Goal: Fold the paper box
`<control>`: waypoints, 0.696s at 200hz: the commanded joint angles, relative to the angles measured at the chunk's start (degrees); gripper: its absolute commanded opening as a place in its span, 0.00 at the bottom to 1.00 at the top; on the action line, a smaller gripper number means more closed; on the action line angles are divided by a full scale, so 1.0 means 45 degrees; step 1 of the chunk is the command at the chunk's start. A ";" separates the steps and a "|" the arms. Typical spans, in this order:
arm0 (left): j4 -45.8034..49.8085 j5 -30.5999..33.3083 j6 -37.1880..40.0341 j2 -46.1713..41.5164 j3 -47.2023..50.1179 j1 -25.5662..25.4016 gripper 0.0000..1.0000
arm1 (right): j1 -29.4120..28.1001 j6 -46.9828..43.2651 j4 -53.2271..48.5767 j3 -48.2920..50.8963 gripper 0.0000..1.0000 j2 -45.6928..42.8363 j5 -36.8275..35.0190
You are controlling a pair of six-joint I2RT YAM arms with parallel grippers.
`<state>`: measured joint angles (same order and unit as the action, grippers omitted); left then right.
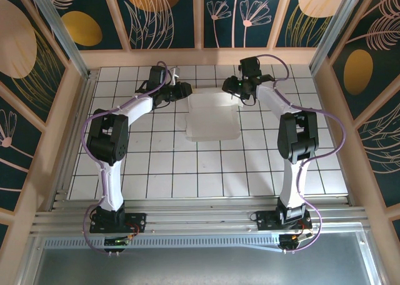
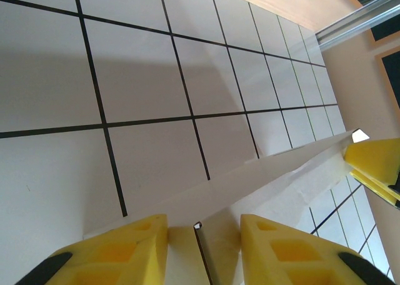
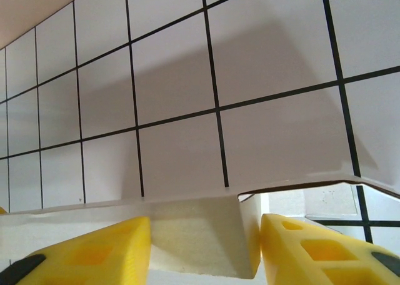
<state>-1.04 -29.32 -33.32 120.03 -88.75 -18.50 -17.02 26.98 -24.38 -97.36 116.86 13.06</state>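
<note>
Thin, creased white paper box (image 1: 213,115) near the bench's (image 1: 187,185) far edge.
Left gripper (image 2: 203,225) straddles its far-left corner, unclenched; right gripper (image 3: 206,225) flanks its far-right corner, grip indeterminate.

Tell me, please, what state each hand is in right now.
Left hand: open, fingers astride an edge of the paper box.
Right hand: open, fingers astride a raised flap of the box.

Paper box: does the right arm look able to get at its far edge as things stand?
Probably yes. The right tool sits at the far right edge of the paper box, its fingers apart on either side of a raised flap. Nothing else lies between them, so closing should catch the flap.
</note>
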 commanded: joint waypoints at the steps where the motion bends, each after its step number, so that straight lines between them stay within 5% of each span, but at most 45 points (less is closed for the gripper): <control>1: 0.0368 -0.0241 0.0022 -0.0193 0.0191 -0.0220 0.34 | -0.0117 0.0073 0.0318 0.0345 0.40 0.0028 0.0478; 45: 0.0328 -0.0249 -0.0022 -0.0150 0.0206 -0.0216 0.34 | -0.0114 -0.0098 0.0325 0.0445 0.24 0.0019 0.0424; 101: 0.0460 -0.0126 0.0056 -0.0123 0.0191 -0.0238 0.34 | -0.0058 -0.0752 -0.0248 0.0350 0.49 -0.0932 -0.0442; 139: 0.0465 -0.0110 0.0075 -0.0120 0.0187 -0.0237 0.34 | 0.0854 -0.0078 0.2104 0.3918 0.57 -0.3961 0.0213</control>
<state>-1.04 -29.34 -33.30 120.05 -88.75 -18.79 -16.43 24.86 -21.47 -88.82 109.75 12.16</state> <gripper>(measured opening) 0.342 0.554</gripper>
